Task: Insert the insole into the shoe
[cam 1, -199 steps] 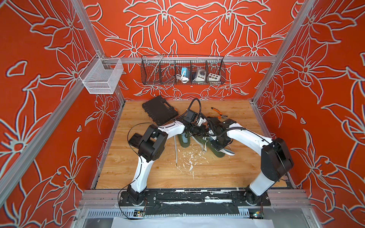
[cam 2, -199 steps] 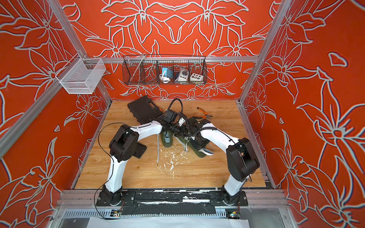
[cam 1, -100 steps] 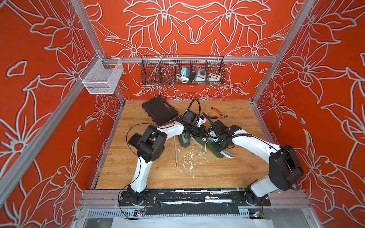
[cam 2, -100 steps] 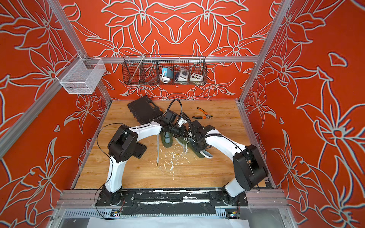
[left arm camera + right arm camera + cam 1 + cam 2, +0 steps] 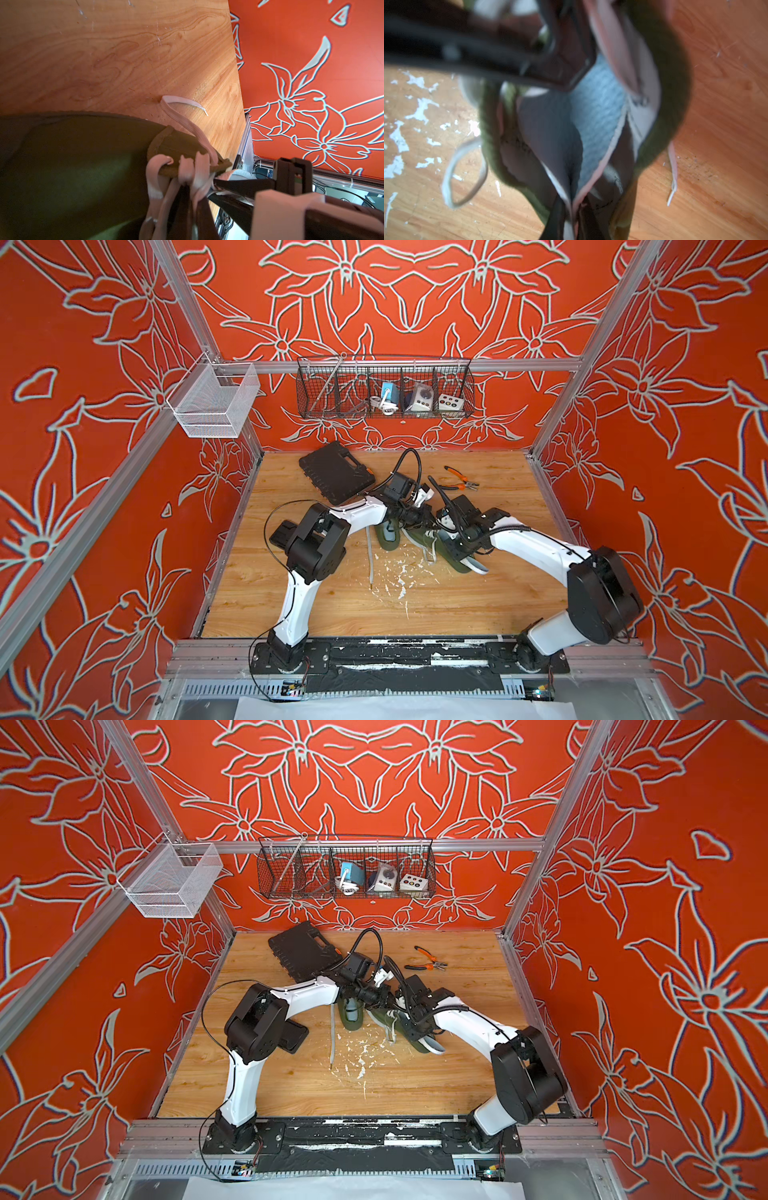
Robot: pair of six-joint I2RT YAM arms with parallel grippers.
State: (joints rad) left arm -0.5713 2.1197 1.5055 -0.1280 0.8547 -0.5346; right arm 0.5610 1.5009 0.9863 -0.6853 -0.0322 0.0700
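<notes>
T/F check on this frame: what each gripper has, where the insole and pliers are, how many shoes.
1. The left gripper hangs open, holding nothing. False: it is shut on the shoe at the laces.
2. The right gripper pinches the folded insole in the shoe's opening. True.
3. The pliers are held by a gripper. False: they lie on the table near the back, apart from both arms.
4. A second green shoe sits beside the held one. True.
</notes>
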